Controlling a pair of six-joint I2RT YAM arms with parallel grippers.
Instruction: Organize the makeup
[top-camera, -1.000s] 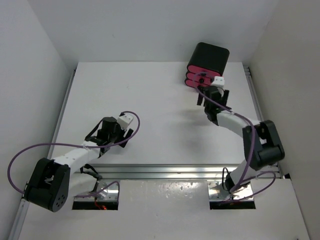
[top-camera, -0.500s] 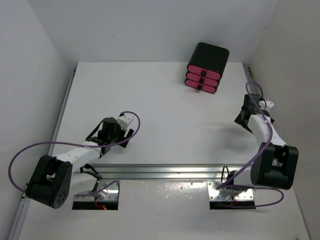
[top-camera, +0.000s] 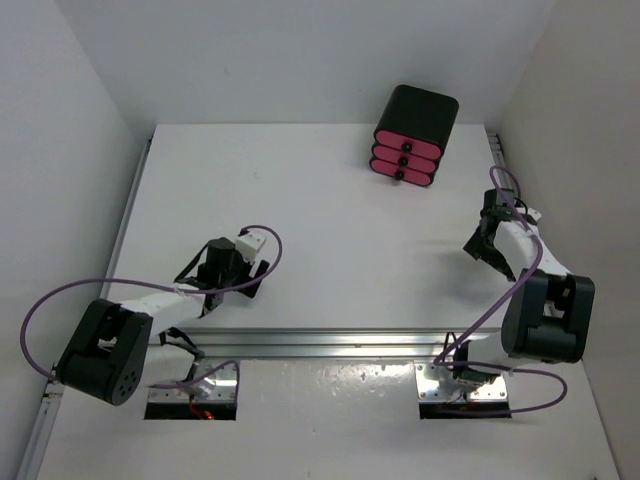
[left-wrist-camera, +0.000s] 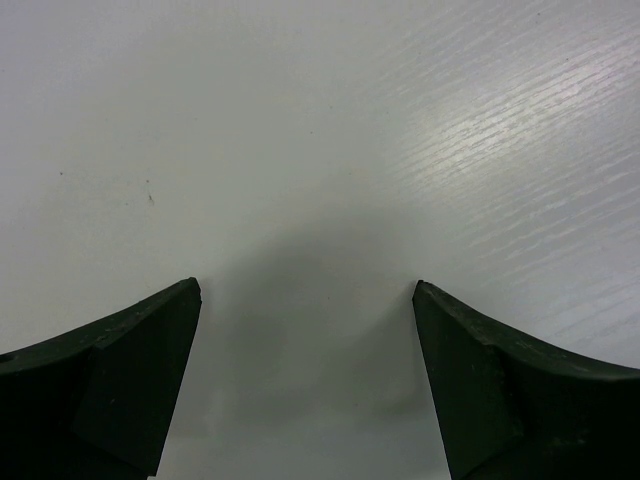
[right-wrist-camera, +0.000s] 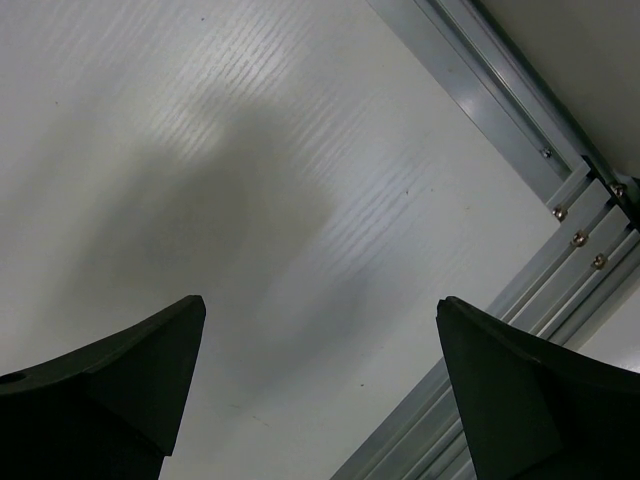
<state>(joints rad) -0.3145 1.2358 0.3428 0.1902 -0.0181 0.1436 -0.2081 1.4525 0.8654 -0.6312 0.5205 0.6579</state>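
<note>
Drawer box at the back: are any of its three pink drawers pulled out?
All three look shut: in the top view the pink drawers sit flush, stacked evenly on the black box, none sticking out.

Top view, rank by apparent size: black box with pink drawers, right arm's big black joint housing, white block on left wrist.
1-2. Black box with three pink drawers and right arm's black joint housing: about equal; housing likely nearer the camera, so unranked.
3. White block on left wrist: clearly smallest.

Table (left-wrist-camera: 320, 120) white, finely ribbed, faint sheen; rail (right-wrist-camera: 500, 80) matt metal (bolts (right-wrist-camera: 578, 238) too); left gripper (left-wrist-camera: 307, 288) fingers (left-wrist-camera: 110, 380) matt black plastic.
</note>
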